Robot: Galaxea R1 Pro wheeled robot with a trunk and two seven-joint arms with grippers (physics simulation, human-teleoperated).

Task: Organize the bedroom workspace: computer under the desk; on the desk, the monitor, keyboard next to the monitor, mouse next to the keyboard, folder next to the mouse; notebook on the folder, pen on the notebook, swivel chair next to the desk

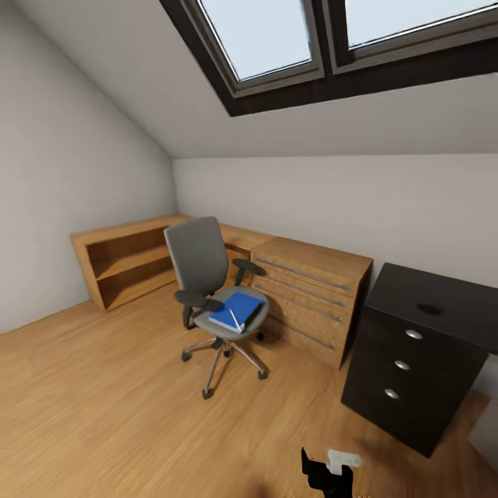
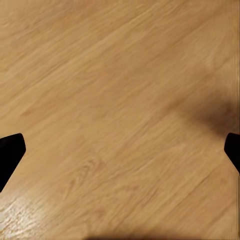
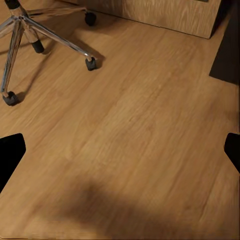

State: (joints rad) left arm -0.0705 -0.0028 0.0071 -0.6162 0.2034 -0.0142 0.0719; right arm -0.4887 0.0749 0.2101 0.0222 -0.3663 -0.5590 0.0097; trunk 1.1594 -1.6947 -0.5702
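Note:
The grey swivel chair (image 1: 200, 266) stands mid-room in front of the oak dresser. On its seat lies the blue folder (image 1: 235, 310), with a thin pale stick, perhaps the pen (image 1: 235, 320), across it. The black desk (image 1: 415, 360) with round silver knobs is at the right, and a small dark mouse (image 1: 429, 309) rests on its top. My left gripper (image 2: 120, 150) hangs open over bare floor. My right gripper (image 3: 120, 150) is open over the floor near the chair's chrome base (image 3: 30, 35). The computer, monitor, keyboard and notebook are out of view.
A light oak dresser (image 1: 311, 290) stands against the far wall between chair and desk. Open oak corner shelves (image 1: 124, 259) sit at the back left. Skylights (image 1: 263, 34) cut the sloped ceiling. Oak floor (image 1: 104, 387) stretches wide at the left. Part of my arm (image 1: 330, 470) shows at the bottom.

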